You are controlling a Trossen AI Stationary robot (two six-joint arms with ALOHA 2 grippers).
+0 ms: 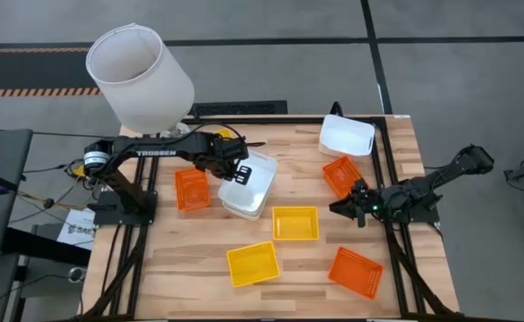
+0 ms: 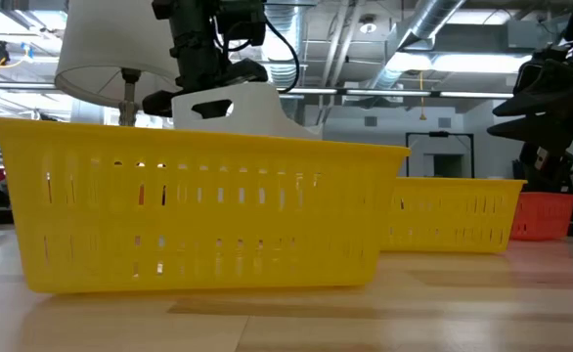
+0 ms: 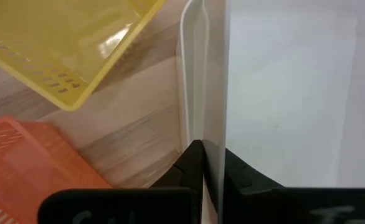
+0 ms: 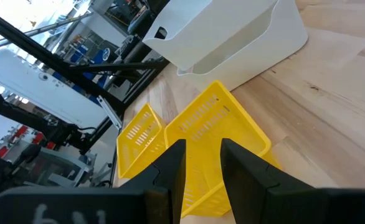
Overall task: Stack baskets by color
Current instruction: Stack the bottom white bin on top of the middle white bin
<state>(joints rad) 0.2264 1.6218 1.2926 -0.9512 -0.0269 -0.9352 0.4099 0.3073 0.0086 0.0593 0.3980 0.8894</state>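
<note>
My left gripper is shut on a white basket and holds it tilted over a second white basket at mid table. A third white basket sits at the far right. Two yellow baskets lie toward the near edge. Orange baskets rest at the left, the right and the near right. My right gripper hovers open beside the right orange basket, with nothing between its fingers. My left gripper pinches the white basket's thin side wall at its rim, one finger inside the basket and one outside. The fingers come from above, slanting down. The basket hangs tilted over the lower white basket; whether the two touch I cannot tell.
A large white lamp shade stands at the table's far left corner, behind the left arm. Bare wood shows between the yellow baskets and the right orange ones. Black frame rails run along the table's left and right sides.
</note>
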